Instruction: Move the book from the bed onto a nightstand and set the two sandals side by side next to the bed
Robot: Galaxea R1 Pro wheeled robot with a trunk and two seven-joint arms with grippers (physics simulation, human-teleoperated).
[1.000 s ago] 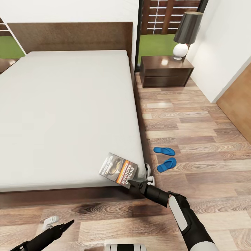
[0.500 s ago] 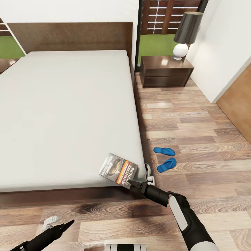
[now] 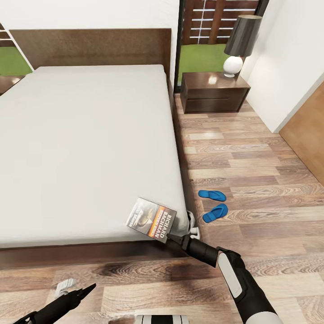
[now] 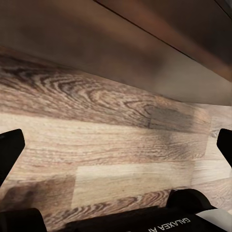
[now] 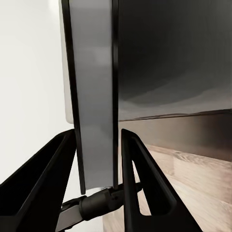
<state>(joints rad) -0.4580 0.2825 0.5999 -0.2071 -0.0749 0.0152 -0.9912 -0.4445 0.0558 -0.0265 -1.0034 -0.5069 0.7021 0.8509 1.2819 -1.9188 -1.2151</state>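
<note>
The book (image 3: 152, 219), dark-covered with an orange band, is at the near right corner of the bed (image 3: 90, 144), tilted over the white mattress. My right gripper (image 3: 172, 238) is shut on its near edge. In the right wrist view the book's grey page edge (image 5: 94, 96) stands between the two black fingers (image 5: 142, 186). Both blue sandals (image 3: 212, 195) (image 3: 215, 212) lie on the floor right of the bed, splayed apart. The nightstand (image 3: 215, 92) stands beyond them by the headboard. My left gripper (image 3: 83, 291) hangs open low over the floor (image 4: 116, 145), before the bed frame.
A lamp (image 3: 240, 42) with a dark shade stands on the nightstand's back right corner. A white wall (image 3: 288, 67) and a brown panel (image 3: 308, 135) bound the floor on the right. Wood floor runs between the bed and that wall. Another nightstand's corner (image 3: 6, 83) shows at far left.
The book in my right gripper has turned slightly and shifted a little to the left. Everything else is as before.
</note>
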